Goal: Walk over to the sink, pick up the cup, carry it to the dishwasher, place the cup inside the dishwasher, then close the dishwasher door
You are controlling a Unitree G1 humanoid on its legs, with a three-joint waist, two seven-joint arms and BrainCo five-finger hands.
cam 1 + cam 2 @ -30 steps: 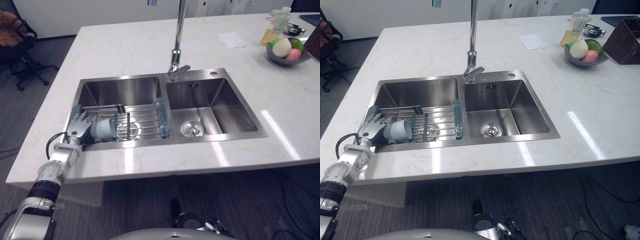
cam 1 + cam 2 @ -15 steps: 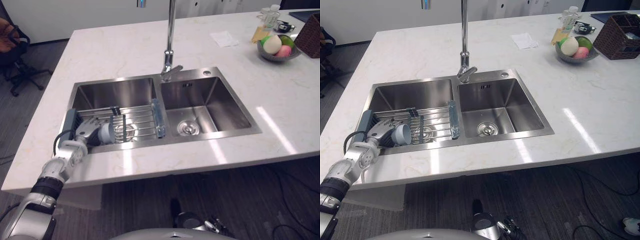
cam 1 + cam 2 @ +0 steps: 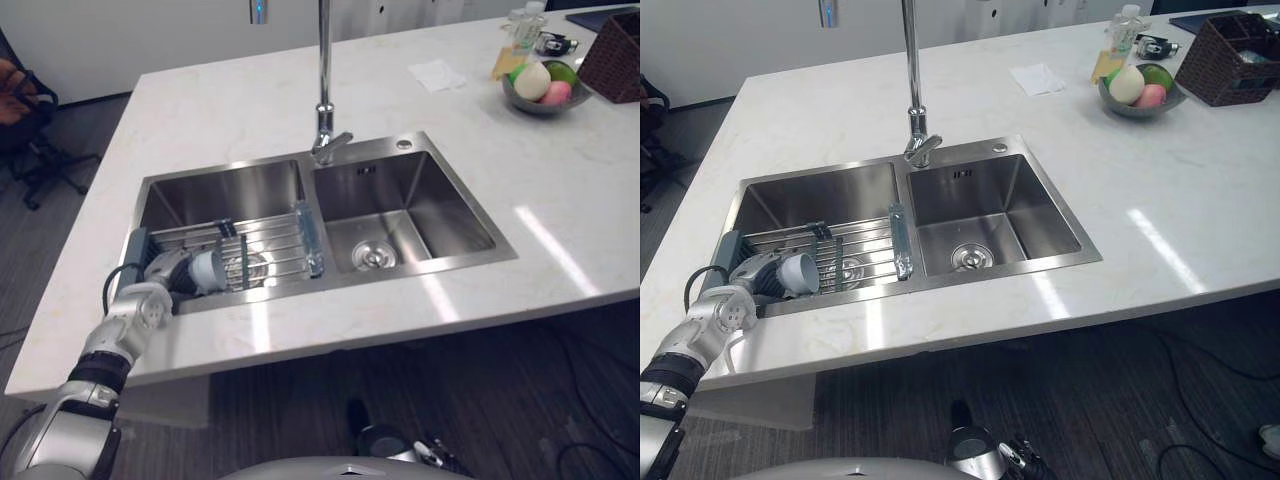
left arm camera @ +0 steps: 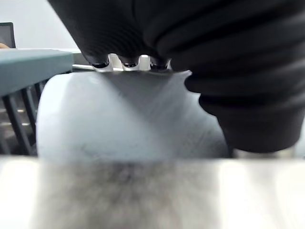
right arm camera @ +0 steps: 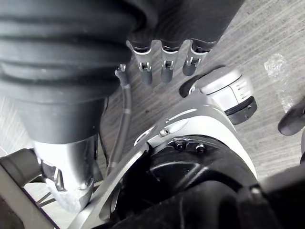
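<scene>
The right hand (image 5: 167, 57) hangs low at the robot's side over the dark floor (image 5: 267, 43), its fingers loose and fairly straight. At the near left corner of the steel sink (image 3: 330, 283), the left hand (image 3: 752, 272) has its fingers open round the pale blue-grey cup (image 3: 800, 273). The cup is tipped on its side over the near-left end of the wire rack (image 3: 270, 245), and I cannot tell whether they touch. The rack sits in the left basin (image 3: 225, 190). The right basin (image 3: 430, 205) shows a round drain strainer (image 3: 372, 258). A tall faucet (image 3: 323, 100) rises behind the divider. Farther back on the white marble countertop (image 3: 220, 110) lie a paper napkin (image 3: 437, 74) and a grey bowl (image 3: 1122, 109) holding a cream, a green and a pink fruit. Next to the bowl stands a dark woven basket (image 3: 1225, 70). Its contents are unclear.
</scene>
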